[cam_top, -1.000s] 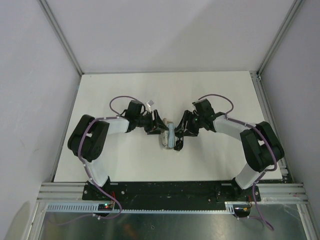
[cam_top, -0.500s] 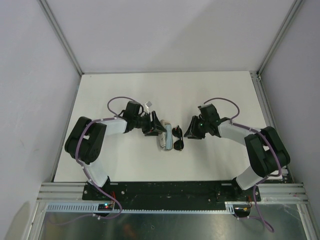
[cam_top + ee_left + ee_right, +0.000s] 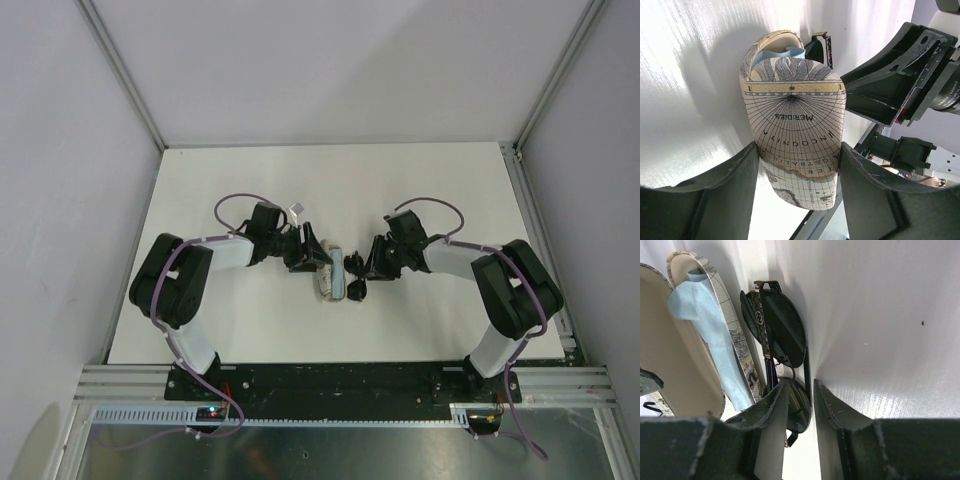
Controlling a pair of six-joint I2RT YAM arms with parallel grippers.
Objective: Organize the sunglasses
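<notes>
Map-printed case (image 3: pixel 795 125) reading "MERIDIES" in left end effector (image 3: pixel 797 160); right end effector (image 3: pixel 800 390) pinches sunglasses (image 3: pixel 782 335)

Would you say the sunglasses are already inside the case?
No, in the right wrist view the sunglasses stand folded on the table beside the open case, which holds only the blue cloth.
</notes>
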